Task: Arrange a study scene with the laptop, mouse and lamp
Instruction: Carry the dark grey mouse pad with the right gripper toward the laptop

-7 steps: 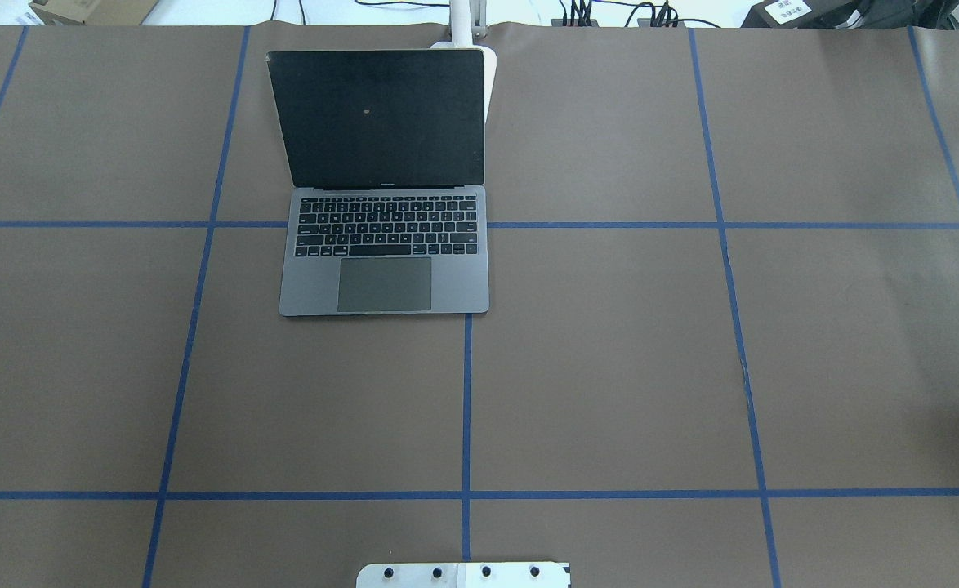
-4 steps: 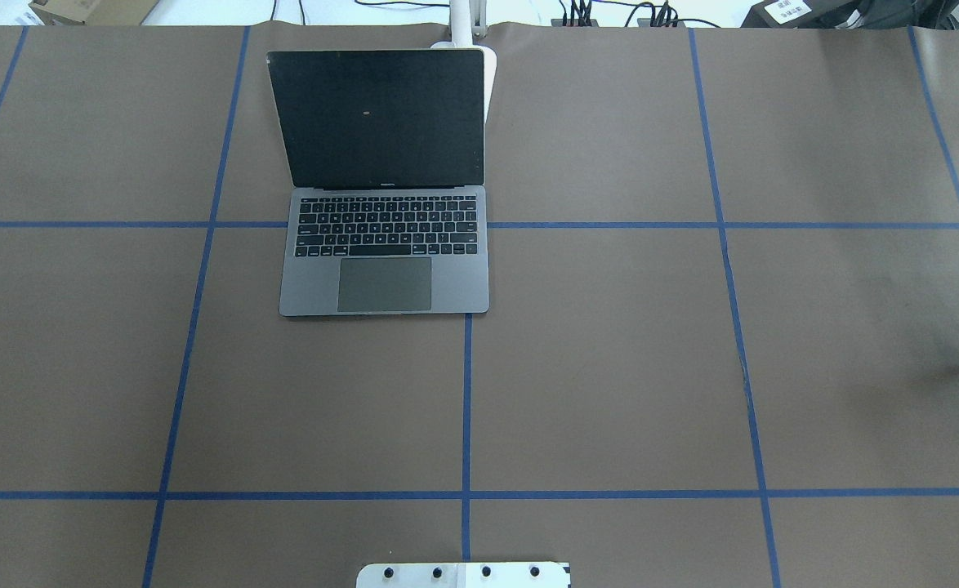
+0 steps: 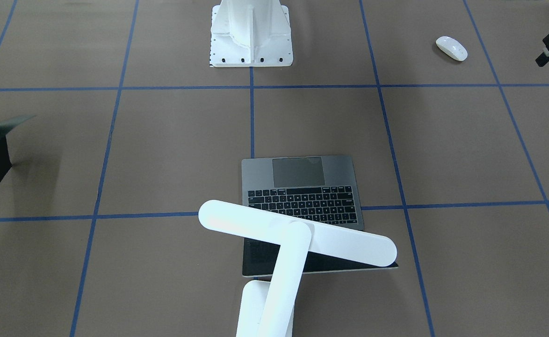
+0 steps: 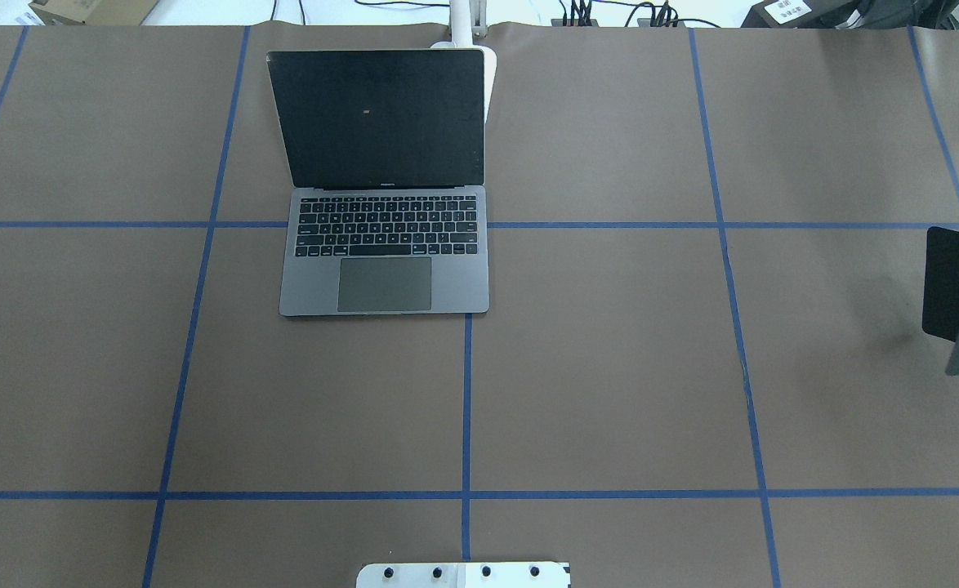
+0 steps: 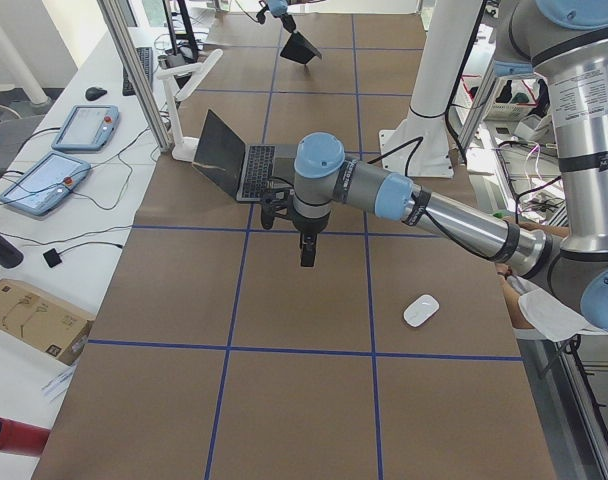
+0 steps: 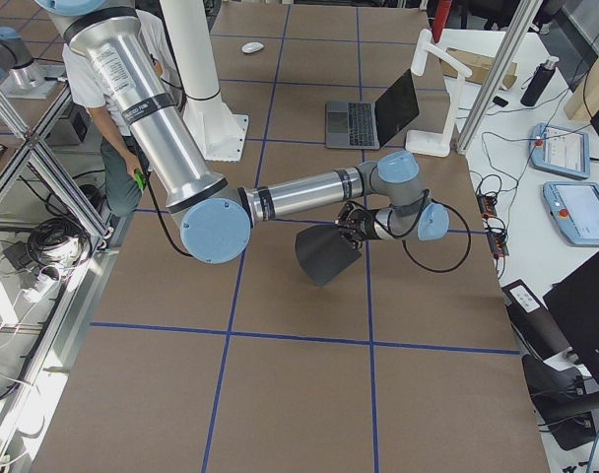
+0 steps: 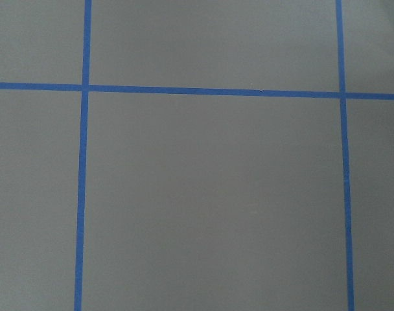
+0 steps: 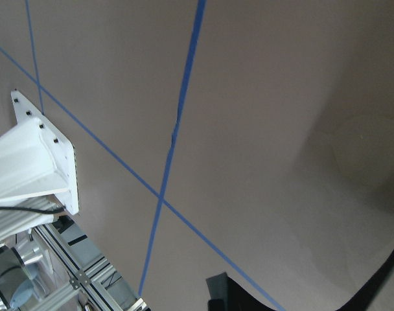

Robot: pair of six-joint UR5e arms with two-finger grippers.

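Front-facing view: the laptop [image 3: 302, 175] sits open mid-table. The lamp [image 3: 349, 245] slants its bar over the screen, and the mouse [image 3: 451, 48] lies well apart, toward the robot's left.

Overhead: the black mat [image 4: 947, 282] now pokes further in from the right edge than half a second back.

Left side: the left gripper [image 5: 307, 250] hangs above bare table, empty, and I cannot tell whether it is open or closed.

Right side: the right gripper [image 6: 352, 229] appears clamped on the mat, clear of the table.
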